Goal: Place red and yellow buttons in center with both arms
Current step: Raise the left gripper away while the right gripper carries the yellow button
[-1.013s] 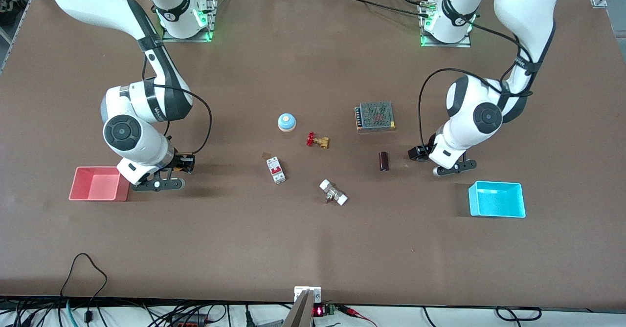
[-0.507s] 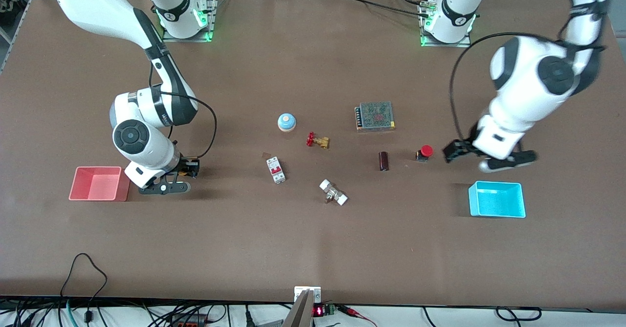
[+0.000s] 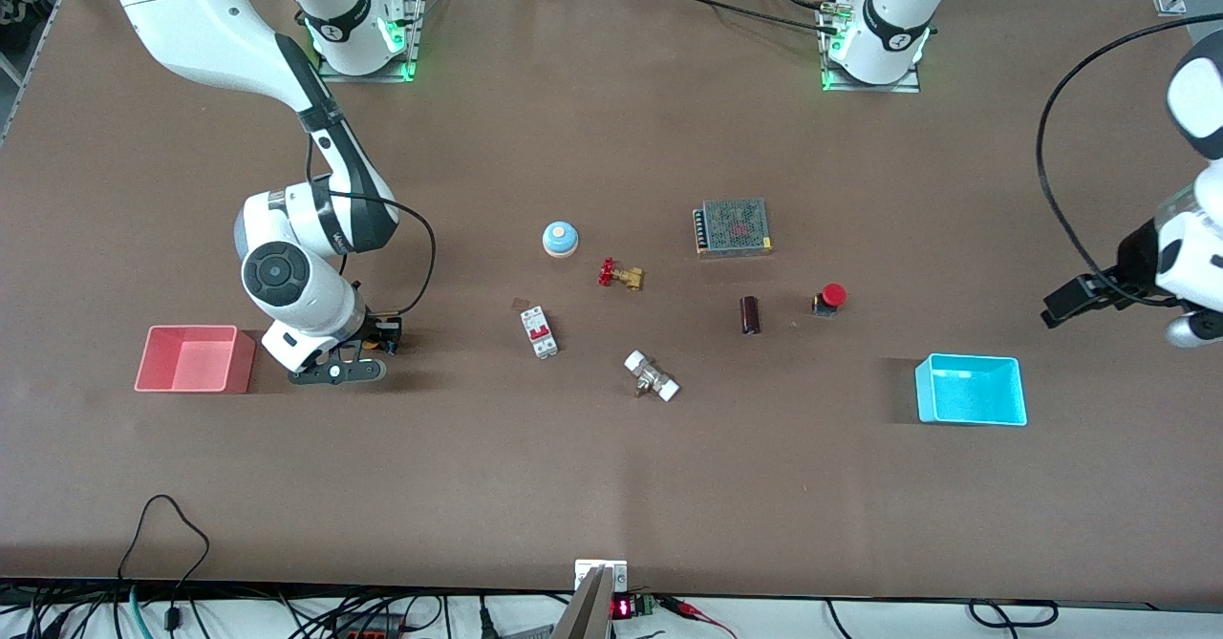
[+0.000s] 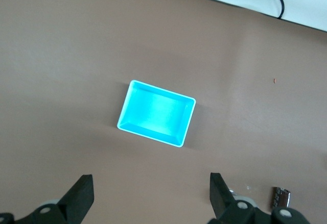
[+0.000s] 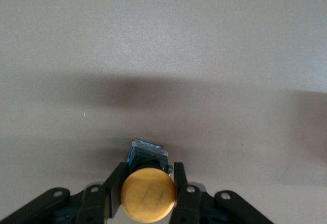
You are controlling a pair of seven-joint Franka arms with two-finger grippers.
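Gripping the yellow button (image 5: 148, 194) between my right gripper's (image 3: 368, 343) fingers (image 5: 115, 191), I hang low over the bare brown tabletop (image 3: 611, 486) just beside the pink bin (image 3: 194, 358), toward the right arm's end of the table. Between that hand and the breaker switch (image 3: 539, 331) lies a wide bare stretch. Around the breaker sit the blue-and-white bell (image 3: 560, 238), the red-handled valve (image 3: 620, 275) and the white-capped fitting (image 3: 652, 376), which is the nearest of these to the front camera. Next come the mesh-topped power supply (image 3: 733, 227) and the dark cylinder (image 3: 750, 315). The red button (image 3: 830, 298) stands upright on the table just beside that cylinder, toward the left arm's end, apart from both hands. The cyan bin (image 3: 971, 390) rests nearer the front camera than the red button. My left gripper (image 3: 1099, 290) hangs up in the air with its fingers (image 4: 81, 198) spread wide and nothing between them, over the bare tabletop toward the left arm's end.
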